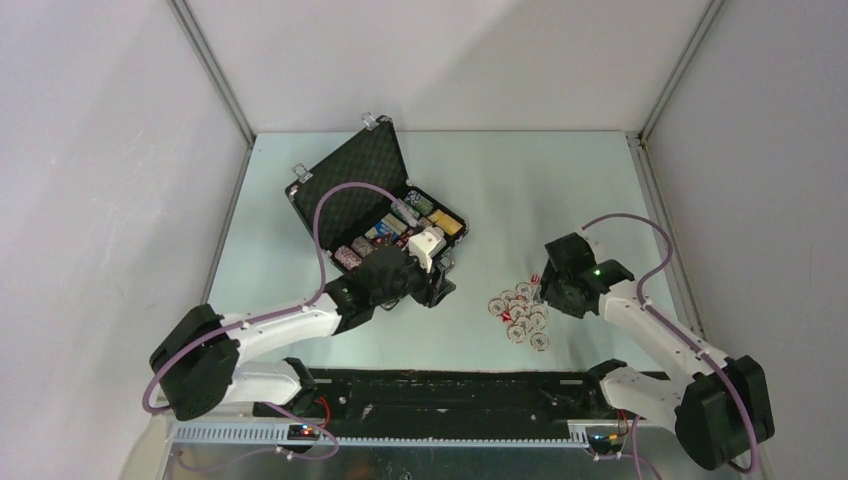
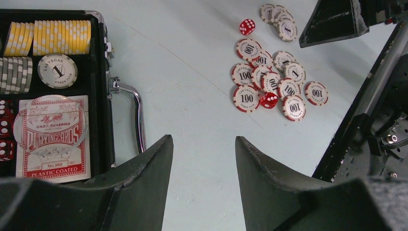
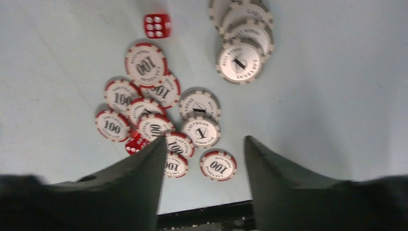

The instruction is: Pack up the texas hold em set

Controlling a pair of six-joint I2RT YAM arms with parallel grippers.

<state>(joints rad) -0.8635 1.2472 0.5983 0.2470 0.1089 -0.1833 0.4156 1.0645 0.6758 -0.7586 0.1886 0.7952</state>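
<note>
Top view, case: the black case (image 1: 375, 195) is lying open at the far left of the table (image 1: 580, 190), with its lid propped up and its tray partly filled.
Top view, left arm: the left gripper (image 1: 438, 287) is hovering at the case's near edge.
Top view, right arm: the right gripper (image 1: 545, 290) is hanging just beside the loose chips (image 1: 520, 315), which are lying well apart from the case.
Left wrist, jaws: the left fingers (image 2: 144, 183) are standing apart with nothing between them (released, empty).
Left wrist, packed: yellow chips (image 2: 60, 36), grey chips (image 2: 17, 74) and a card deck (image 2: 53, 137) are sitting in the case's compartments. Red dice (image 2: 5, 127) are showing inside it at the frame's edge.
Left wrist, handle: the silver handle (image 2: 137, 110) is facing the loose pile.
Right wrist, jaws: the right fingers (image 3: 120, 192) are gaping above the pile and gripping nothing.
Right wrist, unpacked: red-rimmed chips (image 3: 144, 65), a fanned row of grey-rimmed chips (image 3: 239, 62) and two loose dice (image 3: 157, 25) are lying on the table.
Progress: the packing is looking well along. The loose chips and dice are needing to go in, and then the lid and latches are needing closing.
</note>
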